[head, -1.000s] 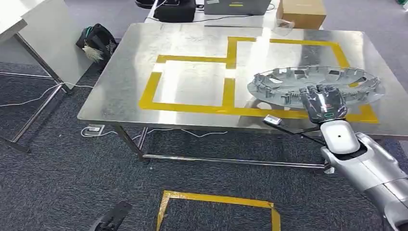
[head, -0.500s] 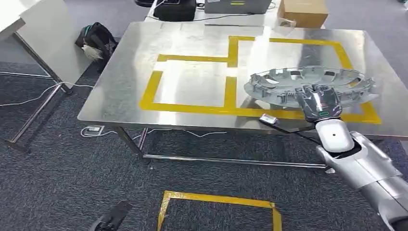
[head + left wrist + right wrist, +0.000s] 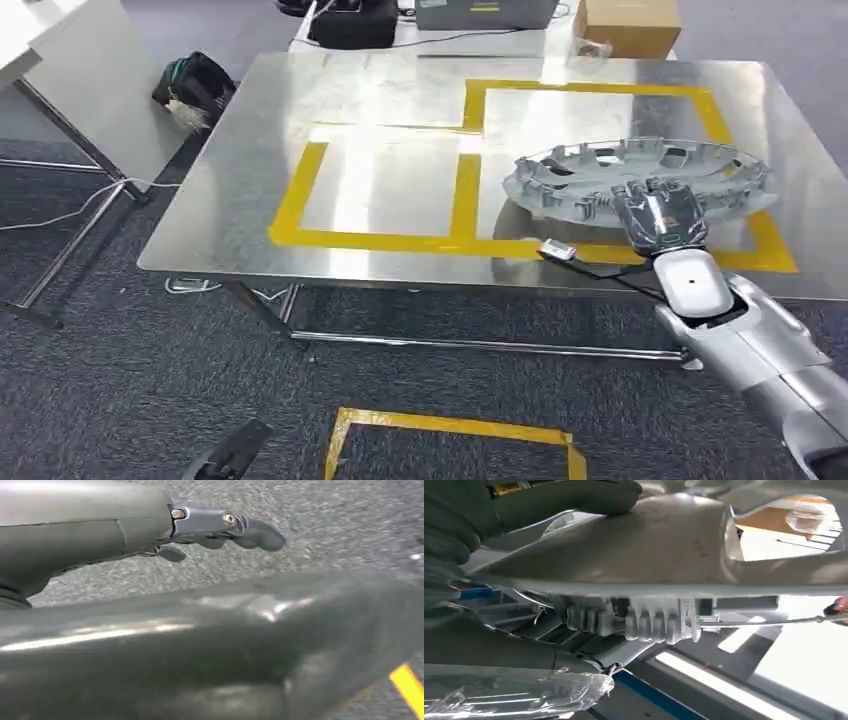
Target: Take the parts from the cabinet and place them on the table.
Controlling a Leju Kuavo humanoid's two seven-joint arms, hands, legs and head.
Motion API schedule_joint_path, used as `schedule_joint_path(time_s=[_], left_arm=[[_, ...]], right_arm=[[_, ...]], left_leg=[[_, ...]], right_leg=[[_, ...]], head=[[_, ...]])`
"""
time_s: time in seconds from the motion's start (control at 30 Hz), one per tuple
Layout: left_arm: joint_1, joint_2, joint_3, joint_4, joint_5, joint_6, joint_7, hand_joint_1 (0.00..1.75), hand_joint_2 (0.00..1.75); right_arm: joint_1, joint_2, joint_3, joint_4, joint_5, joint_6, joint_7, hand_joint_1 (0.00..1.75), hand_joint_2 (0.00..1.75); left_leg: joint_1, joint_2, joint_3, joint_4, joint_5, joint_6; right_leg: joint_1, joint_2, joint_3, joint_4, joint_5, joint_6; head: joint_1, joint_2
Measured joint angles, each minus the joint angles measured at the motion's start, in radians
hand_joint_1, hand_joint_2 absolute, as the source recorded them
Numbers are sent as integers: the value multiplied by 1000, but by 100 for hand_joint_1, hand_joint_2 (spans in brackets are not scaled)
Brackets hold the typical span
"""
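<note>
gripping the grey wheel cover (image 3: 640, 172) above the steel table (image 3: 400, 200), right hand (image 3: 660, 215) shows no legible writing.

Right hand (image 3: 660, 212) grips near rim of the round silver plastic wheel cover (image 3: 640, 178), held over the right yellow-taped square (image 3: 745, 215) on the steel desk (image 3: 390, 110). Cardboard box (image 3: 630, 25) beyond desk; black bag (image 3: 192, 85) on carpet.

From my seat the head view is bright and fairly sharp; overhead light glares white off the steel table (image 3: 250, 200) (both wrist views are blurred and darker).
</note>
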Motion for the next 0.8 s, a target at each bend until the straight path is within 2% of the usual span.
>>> schedule_joint_path(time_s=[0.03,0.07,0.1,0.13,0.17,0.2,0.23,0.27,0.3,0.33,0.37,0.4,0.43,0.47,0.53,0.57,0.63,0.67,0.7,0.73,0.77,0.8], left_arm=[[-2,-8,-1,0,-2,0,-1,0,0],[-3,-7,-1,0,-2,1,0,0,0],[-2,-7,-1,0,0,1,3,0,0],[2,-7,-1,0,0,1,5,0,0],[5,-7,0,0,0,2,5,0,0],[5,-8,0,0,0,3,5,0,0],[5,-7,0,0,0,3,5,0,0],[5,-7,0,0,0,4,5,0,0],[6,-6,0,0,0,4,4,0,0],[9,-5,0,0,0,3,3,0,0],[13,-5,0,0,-2,2,2,0,0],[16,-3,0,0,-6,0,1,0,0],[17,-3,0,0,-8,-3,1,0,0],[12,-3,0,0,-10,-7,2,0,0],[-2,-4,0,0,-21,-6,5,0,0],[-5,-5,0,0,-25,-6,5,0,0],[-2,-3,0,0,-31,-4,20,0,0],[4,-3,0,0,-34,-4,20,0,0],[8,-5,0,0,-37,-4,21,0,0],[12,-5,0,0,-39,-4,23,0,0],[13,-5,0,0,-39,-4,23,0,175],[13,-6,0,0,-40,-4,23,0,175]], right_arm=[[3,0,0,0,0,0,1,175,175],[9,0,0,5,1,-1,2,175,175],[18,0,3,11,1,-2,2,175,175],[29,0,5,16,1,-2,2,175,175],[40,0,8,19,1,-2,2,175,175],[44,0,10,21,0,-2,2,175,175],[43,1,10,21,0,-2,2,175,175],[39,4,10,22,0,-2,2,175,175],[35,6,10,22,0,-2,2,175,175],[34,8,10,22,0,-2,2,175,175],[34,9,11,24,0,-4,2,175,175],[32,9,11,24,0,-4,2,175,175],[25,9,9,24,-1,-4,0,175,175],[13,9,7,22,-1,-6,1,175,175],[-7,10,7,21,-2,-6,0,175,175],[-13,10,6,20,-2,-6,0,175,175],[-11,11,9,25,-2,-7,-1,175,175],[-2,12,13,27,-2,-7,-1,175,175],[3,14,17,29,-2,-7,-2,175,175],[7,15,21,32,-2,-7,-4,175,175],[9,15,24,34,-2,-7,-4,0,0],[9,16,25,36,-2,-7,-4,0,0]], left_leg=[[2,7,-24,40,12,-15],[8,14,-54,105,8,-30],[15,19,-93,183,-14,-42],[20,21,-130,246,-49,-49],[23,22,-164,287,-93,-51],[24,22,-187,291,-125,-48],[23,22,-201,264,-124,-42],[22,22,-200,208,-86,-33],[18,22,-193,134,-15,-25],[13,22,-185,53,92,-13],[6,22,-181,-22,192,-6],[6,18,-176,-39,203,-3],[6,18,-180,-22,195,-6],[4,18,-183,-2,182,-1],[11,15,-176,-2,164,12],[11,14,-173,-2,159,18],[9,12,-159,-2,145,26],[8,10,-151,-2,138,27],[7,8,-144,-2,133,28],[6,6,-137,-2,128,28],[5,2,-129,-2,123,28],[5,0,-124,-2,120,25]], right_leg=[[-4,1,17,-5,-2,-6],[-6,-1,34,-13,-6,-10],[-7,-2,54,-22,-12,-13],[-8,-2,73,-30,-19,-14],[-9,-1,91,-38,-26,-14],[-10,0,106,-46,-34,-13],[-10,2,120,-49,-42,-12],[-10,3,135,-53,-53,-10],[-9,5,147,-54,-65,-8],[-8,6,158,-54,-78,-2],[-1,9,167,-46,-93,8],[5,11,167,-38,-115,12],[4,12,164,-39,-129,14],[3,13,169,-41,-136,18],[2,8,182,-31,-163,27],[4,6,167,5,-191,25],[9,6,88,175,-283,18],[11,7,45,251,-303,17],[12,7,13,288,-293,15],[12,7,0,276,-259,14],[13,7,5,218,-195,11],[13,7,20,144,-131,10]], head=[[-5,0],[-8,0],[-8,0],[-8,0],[-8,0],[-8,0],[-9,0],[-8,0],[-8,0],[-8,0],[-9,0],[-5,0],[-3,0],[-7,0],[-5,0],[0,0],[1,0],[2,0],[2,0],[1,0],[2,0],[2,0]])
